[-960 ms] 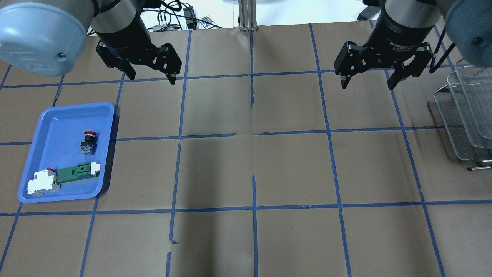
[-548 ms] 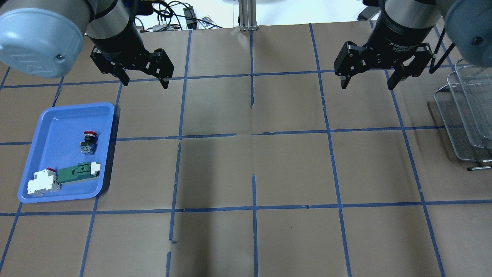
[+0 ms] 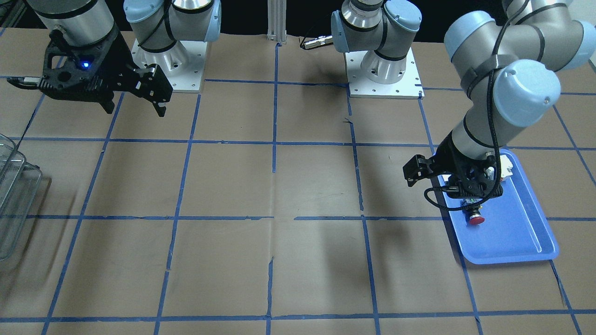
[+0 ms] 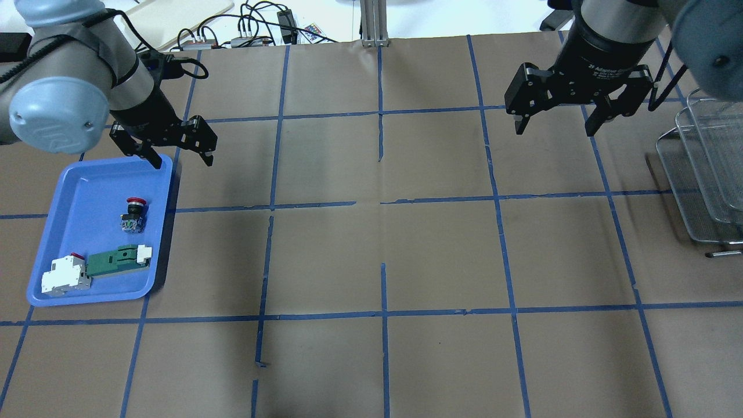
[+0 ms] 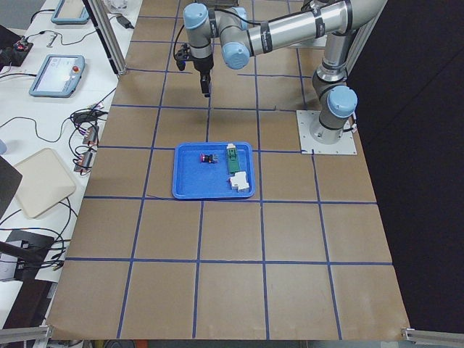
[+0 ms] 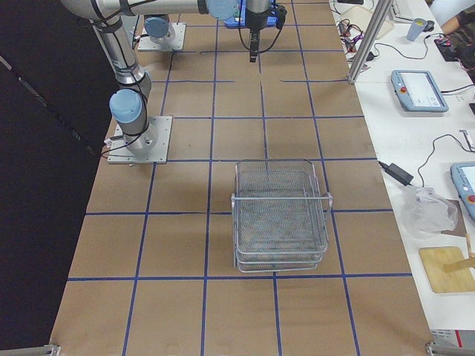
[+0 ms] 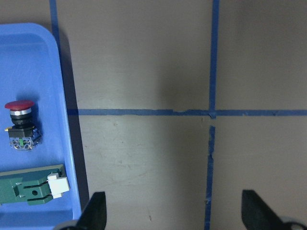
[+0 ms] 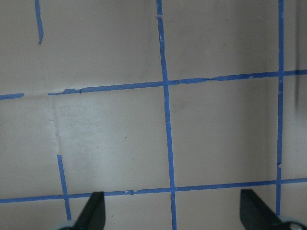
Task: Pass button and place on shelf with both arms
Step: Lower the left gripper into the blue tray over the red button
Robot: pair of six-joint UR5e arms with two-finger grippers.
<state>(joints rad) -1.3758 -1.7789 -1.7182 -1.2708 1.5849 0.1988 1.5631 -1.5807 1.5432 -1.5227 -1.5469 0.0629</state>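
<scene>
The button, with a red cap and a black body, lies on its side in the blue tray. It also shows in the front view, the left side view and the left wrist view. My left gripper is open and empty, hovering over the tray's far right corner, beyond the button; its wrist view shows mostly table beside the tray. My right gripper is open and empty, high over the far right of the table. The wire-mesh shelf stands at the right edge.
In the tray a white block and a green-and-white flat part lie on the near side of the button. Brown paper with blue tape lines covers the table. The shelf shows whole in the right side view. Cables lie beyond the far edge.
My left arm has swung down and left, bringing its open gripper from the far table area to the tray's far right corner. The right arm and the objects have not moved.
</scene>
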